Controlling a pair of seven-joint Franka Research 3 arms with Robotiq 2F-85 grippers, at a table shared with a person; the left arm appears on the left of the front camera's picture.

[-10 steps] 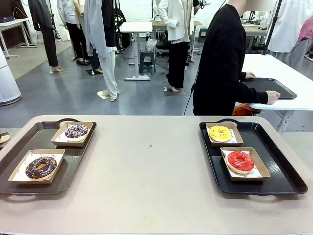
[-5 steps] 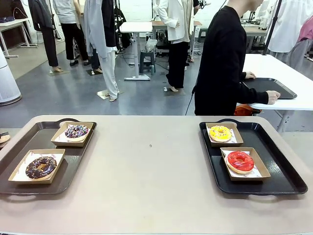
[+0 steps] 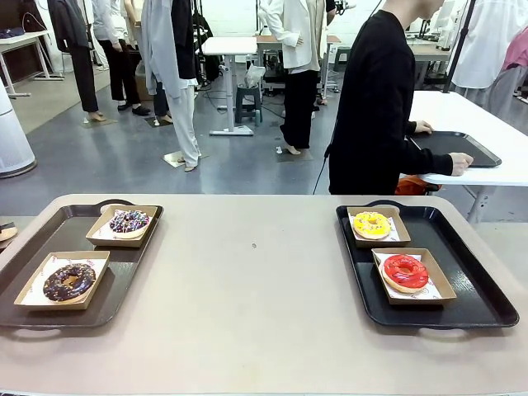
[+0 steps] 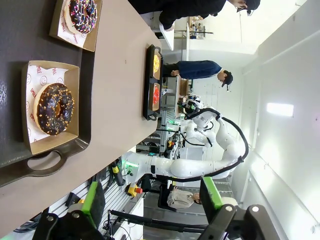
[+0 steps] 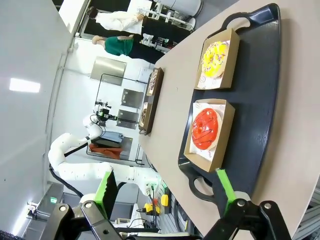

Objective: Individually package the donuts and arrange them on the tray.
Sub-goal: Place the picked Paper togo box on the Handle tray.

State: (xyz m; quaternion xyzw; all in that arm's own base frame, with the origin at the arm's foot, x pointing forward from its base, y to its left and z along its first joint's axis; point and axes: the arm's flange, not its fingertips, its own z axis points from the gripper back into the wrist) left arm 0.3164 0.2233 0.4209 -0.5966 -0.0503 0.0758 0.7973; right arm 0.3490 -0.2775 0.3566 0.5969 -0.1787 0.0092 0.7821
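Each donut lies in its own open cardboard box. On the left tray (image 3: 33,256) are the sprinkled chocolate donut (image 3: 129,221) at the back and the dark chocolate donut (image 3: 69,281) in front. The right tray (image 3: 470,280) carries the yellow donut (image 3: 371,223) behind the red donut (image 3: 405,271). My left gripper (image 4: 152,192) hangs open and empty, off the near end of its tray (image 4: 10,40), facing the dark donut (image 4: 54,109) and the sprinkled donut (image 4: 82,12). My right gripper (image 5: 164,180) is open too, off the near end of its tray (image 5: 255,100), facing the red donut (image 5: 205,128) and the yellow donut (image 5: 215,59).
A wide bare stretch of tan table (image 3: 256,280) lies between the two trays. Beyond the far edge a person in black (image 3: 375,99) faces a white side table with another black tray (image 3: 458,147), hands on it. Other people stand farther back.
The donuts, boxes and trays have stayed put. Only people in the background and my right gripper have shifted a little.
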